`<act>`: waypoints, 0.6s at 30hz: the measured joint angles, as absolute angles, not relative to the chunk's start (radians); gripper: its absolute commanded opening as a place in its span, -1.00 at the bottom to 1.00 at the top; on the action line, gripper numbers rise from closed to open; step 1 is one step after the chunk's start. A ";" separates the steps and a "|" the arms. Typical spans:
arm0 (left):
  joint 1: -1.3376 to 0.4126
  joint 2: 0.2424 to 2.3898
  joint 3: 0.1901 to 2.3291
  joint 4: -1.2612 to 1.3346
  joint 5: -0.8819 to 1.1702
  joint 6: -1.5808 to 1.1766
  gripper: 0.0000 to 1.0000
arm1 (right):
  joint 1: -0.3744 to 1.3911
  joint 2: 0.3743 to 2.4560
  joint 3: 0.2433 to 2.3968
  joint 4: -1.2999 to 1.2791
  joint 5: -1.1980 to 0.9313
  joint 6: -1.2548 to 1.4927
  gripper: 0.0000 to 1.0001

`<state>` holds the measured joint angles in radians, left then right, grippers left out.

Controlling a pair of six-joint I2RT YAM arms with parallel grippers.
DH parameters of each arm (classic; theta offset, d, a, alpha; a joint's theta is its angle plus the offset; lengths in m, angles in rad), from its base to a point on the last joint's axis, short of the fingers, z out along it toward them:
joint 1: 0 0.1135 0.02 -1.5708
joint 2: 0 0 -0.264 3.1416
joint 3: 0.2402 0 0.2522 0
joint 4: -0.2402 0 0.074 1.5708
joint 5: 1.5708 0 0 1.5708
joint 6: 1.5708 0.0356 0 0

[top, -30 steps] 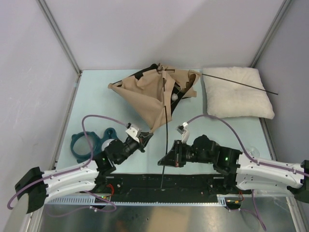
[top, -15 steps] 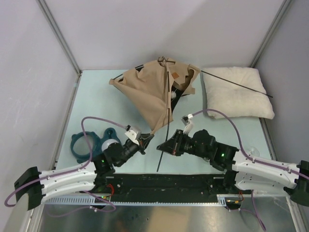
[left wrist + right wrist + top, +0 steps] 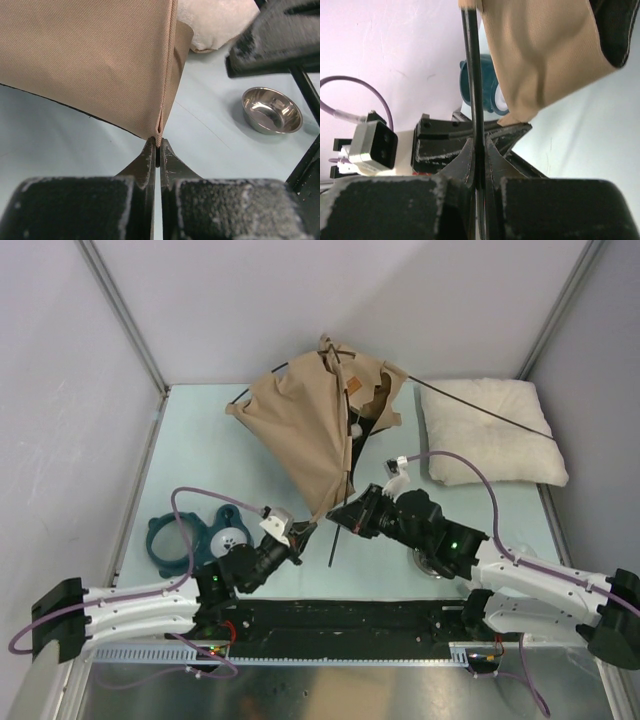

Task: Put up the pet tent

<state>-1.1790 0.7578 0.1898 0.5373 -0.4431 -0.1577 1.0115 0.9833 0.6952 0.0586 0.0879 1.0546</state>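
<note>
1. Pinching the bottom corner of the pet tent point(image 3: 305, 430) with the left hand point(image 3: 156, 150), fingers squeezed tight on the tan cloth right at the seam.
2. Holding that corner low, with the rest of the tent going up and away from the left hand, wide tan cloth with a thin black edge.
3. Gripping a thin black pole point(image 3: 471, 75) with the right hand point(image 3: 479, 155), fingers shut tight around it.
4. Holding the pole near its low part, with one end going up from the right hand into the tent and the other end poking out below the hand toward the desk point(image 3: 200, 440).
5. Working with the two hands just beside each other, the left hand's tips pointing at the right hand.
6. Working well apart from the cream pillow point(image 3: 495, 445), far off past the right hand and to its right, with a second thin pole point(image 3: 480, 410) lying across it.
7. Holding the tent with its small brown label patch point(image 3: 353, 390) and white pompom point(image 3: 355, 429) up high, far from both hands.
8. Working near a shiny metal bowl point(image 3: 272, 111), sitting on the desk off to the right of the left hand.
9. Working beside a blue-green ring point(image 3: 165, 540) and a white ball point(image 3: 230, 538), both just to the left of the left hand's arm.
</note>
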 measured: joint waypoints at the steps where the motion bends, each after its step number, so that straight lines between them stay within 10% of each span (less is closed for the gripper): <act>1: -1.182 0.760 0.190 0.538 -0.446 -0.158 -1.00 | 1.010 0.991 0.702 0.062 0.094 1.055 -1.00; 18: -1.336 0.818 0.194 0.538 -0.635 -0.158 -1.00 | 1.008 1.097 0.784 0.109 0.218 0.997 -1.00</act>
